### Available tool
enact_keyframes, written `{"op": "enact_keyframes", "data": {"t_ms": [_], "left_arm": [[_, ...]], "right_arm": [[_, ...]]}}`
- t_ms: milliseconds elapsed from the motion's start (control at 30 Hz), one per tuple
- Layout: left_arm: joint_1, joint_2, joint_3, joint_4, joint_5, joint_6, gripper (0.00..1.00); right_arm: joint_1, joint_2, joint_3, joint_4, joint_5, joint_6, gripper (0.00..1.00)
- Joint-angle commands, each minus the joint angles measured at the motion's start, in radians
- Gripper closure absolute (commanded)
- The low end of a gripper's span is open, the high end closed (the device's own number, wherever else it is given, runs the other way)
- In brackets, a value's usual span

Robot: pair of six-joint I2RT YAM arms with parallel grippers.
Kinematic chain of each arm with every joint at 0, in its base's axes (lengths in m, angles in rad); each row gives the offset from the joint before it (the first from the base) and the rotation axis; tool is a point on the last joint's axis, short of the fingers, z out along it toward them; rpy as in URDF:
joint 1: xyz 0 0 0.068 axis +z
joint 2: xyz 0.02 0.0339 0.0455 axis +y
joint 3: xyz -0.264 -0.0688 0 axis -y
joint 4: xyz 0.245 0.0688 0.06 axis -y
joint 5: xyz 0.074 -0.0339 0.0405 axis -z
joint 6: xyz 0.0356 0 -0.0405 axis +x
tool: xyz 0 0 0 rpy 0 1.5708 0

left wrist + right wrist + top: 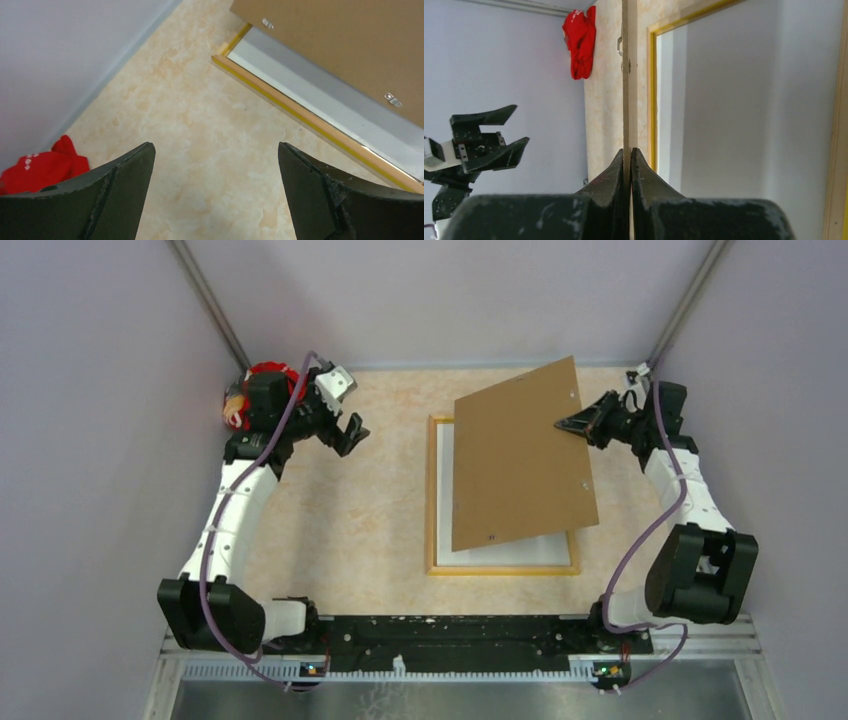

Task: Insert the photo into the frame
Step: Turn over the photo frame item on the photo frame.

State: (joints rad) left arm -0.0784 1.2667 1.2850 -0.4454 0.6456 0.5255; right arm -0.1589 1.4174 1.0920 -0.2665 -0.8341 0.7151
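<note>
- Right gripper (630,150) is clamped on the far right edge of the board (520,460). It's only a thin pinch, so I'd guess the board could pivot or slip.
- The board hangs skewed over the frame (432,500). Lowered like that, a corner probably lands on a rail, or scrapes the photo (500,548) out of place.
- Left gripper (215,146) is wide apart, holding nothing, well off to the left.
- The frame lies mid-surface (340,530), wood back off. Its long axis looks near-to-far. The photo seems to sit inside, white side up.
</note>
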Motion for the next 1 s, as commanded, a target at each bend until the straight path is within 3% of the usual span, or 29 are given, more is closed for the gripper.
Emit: {"op": "enact_keyframes", "data": {"t_ms": [0, 567, 967], "left_arm": [[-0.004, 0.005, -0.047, 0.038, -0.004, 0.007, 0.01], [-0.022, 0.075, -0.095, 0.016, 0.020, -0.002, 0.01], [-0.031, 0.097, -0.094, -0.001, 0.011, -0.003, 0.02]], "right_arm": [[-0.014, -0.061, -0.021, 0.158, -0.083, 0.047, 1.00], [-0.013, 0.036, -0.160, 0.340, -0.098, 0.057, 1.00], [0.031, 0.082, -0.186, 0.375, -0.086, 0.058, 1.00]]}}
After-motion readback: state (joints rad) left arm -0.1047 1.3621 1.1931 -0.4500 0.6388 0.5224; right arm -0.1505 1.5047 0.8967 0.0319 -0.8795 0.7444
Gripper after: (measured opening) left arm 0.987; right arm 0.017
